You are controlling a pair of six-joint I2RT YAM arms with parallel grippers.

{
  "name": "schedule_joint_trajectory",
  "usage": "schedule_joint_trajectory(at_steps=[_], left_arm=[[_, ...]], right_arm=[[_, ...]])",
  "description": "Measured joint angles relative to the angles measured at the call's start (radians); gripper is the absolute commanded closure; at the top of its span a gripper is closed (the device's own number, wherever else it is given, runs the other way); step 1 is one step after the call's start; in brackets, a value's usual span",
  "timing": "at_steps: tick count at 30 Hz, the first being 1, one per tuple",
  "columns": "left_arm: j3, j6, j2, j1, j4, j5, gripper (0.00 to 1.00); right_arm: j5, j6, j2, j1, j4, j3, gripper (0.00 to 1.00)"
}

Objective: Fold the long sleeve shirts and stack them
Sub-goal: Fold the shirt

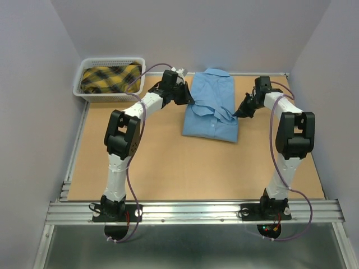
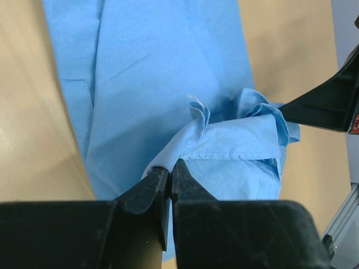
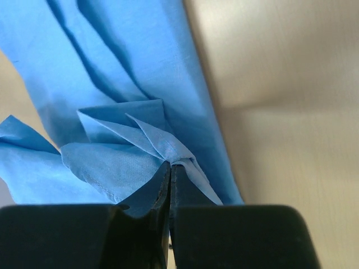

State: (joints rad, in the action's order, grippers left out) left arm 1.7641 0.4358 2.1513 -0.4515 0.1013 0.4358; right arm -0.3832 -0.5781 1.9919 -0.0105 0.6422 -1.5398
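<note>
Item: shirt (image 1: 208, 109), part-folded. My left gripper (image 2: 170, 175) pinches cloth at its left edge and my right gripper (image 3: 170, 171) at its right edge, probably to carry the fold over.

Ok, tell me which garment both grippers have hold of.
The plain light blue shirt on the table, pinched from both sides; the yellow plaid one lies in the white basket.
</note>
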Motion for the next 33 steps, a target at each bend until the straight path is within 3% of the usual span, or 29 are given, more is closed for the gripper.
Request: schedule_joint_trajectory(at_steps=[4,11,17,18,24,28,33], left_arm=[[0.002,-0.002,0.059,0.000,-0.004,-0.002,0.94],[-0.001,-0.002,0.086,0.000,-0.006,-0.011,0.90],[-0.001,0.002,0.086,0.000,-0.013,-0.029,0.67],[-0.001,0.003,0.086,0.000,-0.017,-0.032,0.58],[-0.006,0.008,0.068,0.000,-0.037,-0.073,0.25],[-0.022,0.014,0.004,0.001,-0.051,-0.105,0.09],[-0.023,0.018,-0.111,0.002,-0.071,-0.151,0.08]], right_arm=[[0.012,0.007,0.032,-0.002,0.000,0.000,0.94],[0.028,0.013,0.034,-0.002,-0.006,-0.010,0.81],[0.032,0.013,0.034,-0.002,-0.008,-0.069,0.62],[0.033,0.013,0.034,-0.002,-0.008,-0.075,0.56],[0.048,0.007,0.034,-0.002,-0.014,-0.107,0.40],[0.080,0.016,0.031,-0.002,-0.014,-0.123,0.31],[0.105,0.030,-0.015,-0.002,-0.014,-0.145,0.30]])
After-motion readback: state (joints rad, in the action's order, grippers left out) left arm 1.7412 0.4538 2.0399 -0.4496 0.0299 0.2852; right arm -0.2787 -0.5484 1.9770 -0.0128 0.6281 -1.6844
